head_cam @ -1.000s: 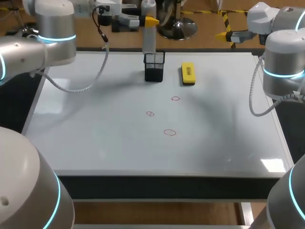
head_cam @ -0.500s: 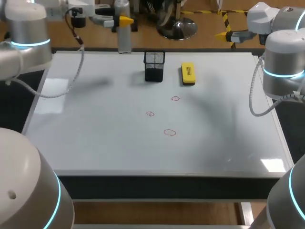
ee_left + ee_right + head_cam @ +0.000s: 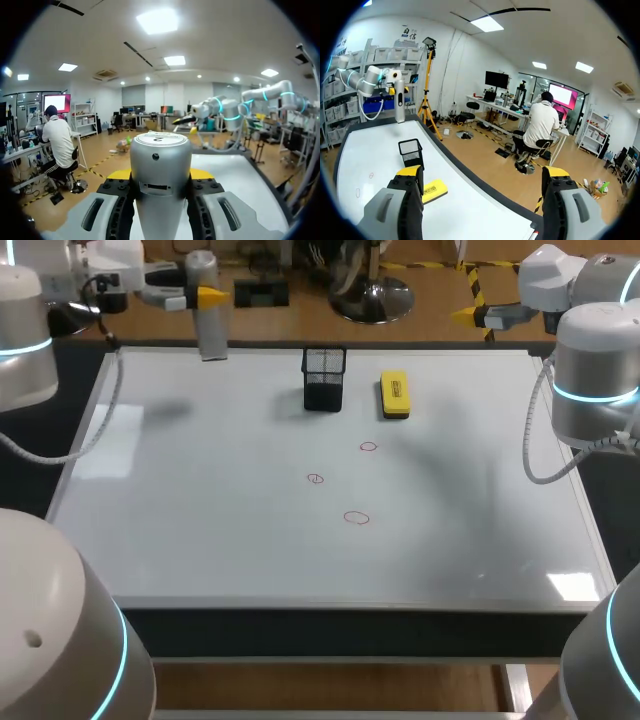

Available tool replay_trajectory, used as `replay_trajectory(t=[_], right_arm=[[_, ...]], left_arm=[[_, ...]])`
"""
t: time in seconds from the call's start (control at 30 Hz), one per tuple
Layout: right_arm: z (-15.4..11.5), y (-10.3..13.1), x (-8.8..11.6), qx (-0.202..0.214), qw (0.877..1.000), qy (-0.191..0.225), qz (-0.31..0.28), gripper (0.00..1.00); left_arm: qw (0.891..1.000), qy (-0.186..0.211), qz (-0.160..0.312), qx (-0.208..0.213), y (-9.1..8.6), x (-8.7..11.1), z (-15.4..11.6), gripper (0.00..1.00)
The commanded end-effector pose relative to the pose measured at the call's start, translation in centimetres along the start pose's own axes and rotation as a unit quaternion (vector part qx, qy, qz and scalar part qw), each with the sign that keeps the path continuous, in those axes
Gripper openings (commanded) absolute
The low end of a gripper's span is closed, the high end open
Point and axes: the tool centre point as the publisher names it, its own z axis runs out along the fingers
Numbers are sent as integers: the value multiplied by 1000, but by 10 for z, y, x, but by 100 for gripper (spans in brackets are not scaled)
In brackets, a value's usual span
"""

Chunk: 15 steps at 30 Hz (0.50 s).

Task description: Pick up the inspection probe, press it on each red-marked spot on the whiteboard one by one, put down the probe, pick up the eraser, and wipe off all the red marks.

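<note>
The left claw is clamped on the probe, its yellow tips pressing the sides of the upper body. The probe hangs upright above the far left part of the whiteboard, its lower end at the board's far edge. I cannot tell whether it touches.

The probe looks like a stiff, smooth grey cylinder with a flat cap. It should not bend under a press, but its rounded skin could slip or twist in the tips. A high, square grip such as this one seems the safest hold.

Further right along the far side stands the black mesh holder, with the yellow eraser lying flat just beside it. The eraser is probably light and best taken across its narrow sides. Nearer the middle are three red marks, none yet pressed or wiped, as far as I can see.

The right claw hangs beyond the far right corner, spread wide and holding nothing.

A second ago the probe hung directly over the holder. Since then the left arm has carried it steadily leftward along the far edge, away from the marks. Holder, eraser, marks and right arm have not moved.
</note>
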Motion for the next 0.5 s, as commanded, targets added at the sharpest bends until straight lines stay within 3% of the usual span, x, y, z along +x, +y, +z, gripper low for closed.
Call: replay_trajectory(t=[0.03, 0.5], right_arm=[[0, -1, -1, -1, 1000, 1, 0, 100], [0, -1, -1, -1, 1000, 1, 0, 100]], left_arm=[[1000, 7, -2, -2, 9, -7, -12, 0], [1000, 8, -10, -3, 18, -14, -21, 0]])
